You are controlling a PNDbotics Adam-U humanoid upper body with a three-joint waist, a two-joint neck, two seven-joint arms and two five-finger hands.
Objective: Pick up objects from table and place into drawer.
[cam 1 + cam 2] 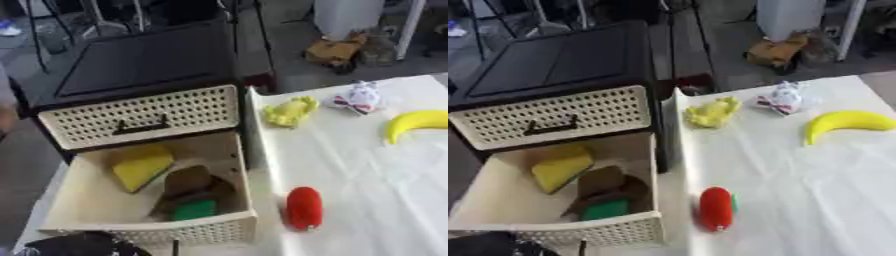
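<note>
The lower drawer (pixel 149 231) of a small cabinet stands pulled open at the left. Inside it lie a yellow sponge-like block (pixel 140 165), a brown thing (pixel 188 180) and a green thing (pixel 194 210). On the white table (pixel 367 170) to its right rest a red oblong object (pixel 304 207) near the front, a crumpled yellow thing (pixel 290 111), a small white toy with red marks (pixel 359 97) and a banana (pixel 418 122). A black shape, seemingly my left hand (pixel 79 245), shows at the bottom left edge below the drawer front, at the drawer's handle.
Above the open drawer the cabinet's upper perforated drawer (pixel 140 117) is closed under a black top (pixel 149 60). The table's left edge runs beside the drawer's right wall. A yellow-brown object (pixel 337 50) sits on the floor beyond the table.
</note>
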